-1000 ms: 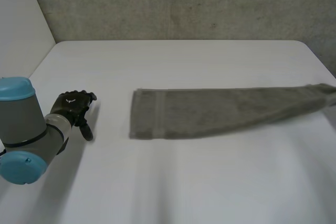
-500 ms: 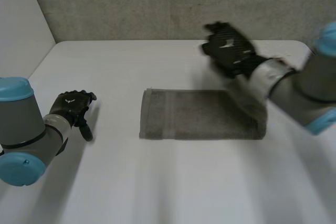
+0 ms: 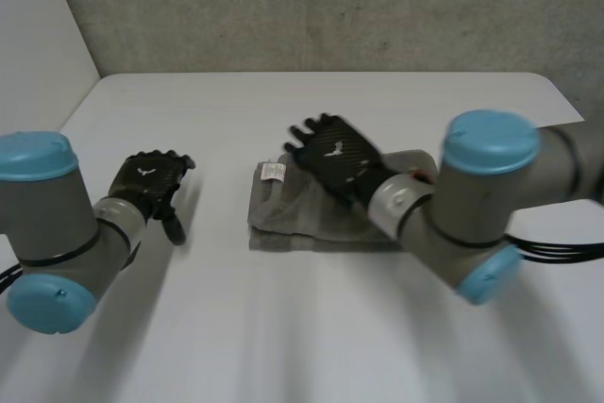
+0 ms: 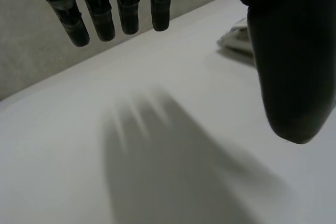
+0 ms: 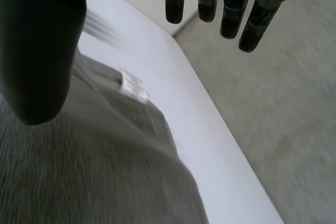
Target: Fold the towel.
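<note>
Head view: folded towel lies mid-table, long axis left-right. Your right hand hovers over its label end, so it is nearer; left hand sits well apart.
Left wrist view: left hand relaxed, empty, above table.
Right wrist view: right hand fingers straight, empty, towel under palm.

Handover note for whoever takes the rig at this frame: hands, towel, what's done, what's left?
Left hand: open, fingers straight, above bare table beside the towel, holding nothing.
Right hand: open, fingers straight, over the towel's label end, gripping nothing.
Towel: mid-table, doubled over into a short stack, white label on top, upper layer rumpled.
Done: at least one fold is in.
Left: probably flatten and square the layers, perhaps one more fold.
</note>
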Robot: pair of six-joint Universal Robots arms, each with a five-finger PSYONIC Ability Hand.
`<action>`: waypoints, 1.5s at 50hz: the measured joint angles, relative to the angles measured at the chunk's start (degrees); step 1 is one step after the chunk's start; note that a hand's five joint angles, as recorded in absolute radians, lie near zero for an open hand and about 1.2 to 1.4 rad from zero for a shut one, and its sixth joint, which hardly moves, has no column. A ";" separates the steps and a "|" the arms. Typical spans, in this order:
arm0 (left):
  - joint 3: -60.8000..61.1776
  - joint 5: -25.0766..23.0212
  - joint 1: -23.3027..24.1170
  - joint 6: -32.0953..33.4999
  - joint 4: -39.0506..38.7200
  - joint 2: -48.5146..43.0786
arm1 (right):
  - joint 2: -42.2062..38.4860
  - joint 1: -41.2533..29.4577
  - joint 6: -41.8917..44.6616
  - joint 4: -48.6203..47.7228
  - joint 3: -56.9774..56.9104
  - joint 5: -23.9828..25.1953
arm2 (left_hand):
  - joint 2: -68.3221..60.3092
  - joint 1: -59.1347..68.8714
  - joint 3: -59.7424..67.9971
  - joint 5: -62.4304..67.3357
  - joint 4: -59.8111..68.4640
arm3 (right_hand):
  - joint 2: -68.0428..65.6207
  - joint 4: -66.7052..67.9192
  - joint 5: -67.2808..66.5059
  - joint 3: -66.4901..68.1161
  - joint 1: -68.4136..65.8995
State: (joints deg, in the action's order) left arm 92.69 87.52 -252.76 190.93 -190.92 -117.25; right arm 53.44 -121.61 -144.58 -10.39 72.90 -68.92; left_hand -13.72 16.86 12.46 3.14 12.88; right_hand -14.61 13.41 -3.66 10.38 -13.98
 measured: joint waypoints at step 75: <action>-6.87 -0.40 14.62 -7.29 2.33 -4.03 | 19.02 17.19 -1.60 -2.18 22.65 14.87 | 0.06 0.00 0.00 0.00 0.00 | -57.87 0.00 -62.50 0.00 -60.08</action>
State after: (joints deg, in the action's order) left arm 85.82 87.12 -238.15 183.64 -188.59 -121.27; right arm 72.46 -104.42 -146.17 -12.57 95.55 -54.05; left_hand -13.66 16.86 12.46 3.14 12.88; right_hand -72.48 13.41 -66.17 10.38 -74.05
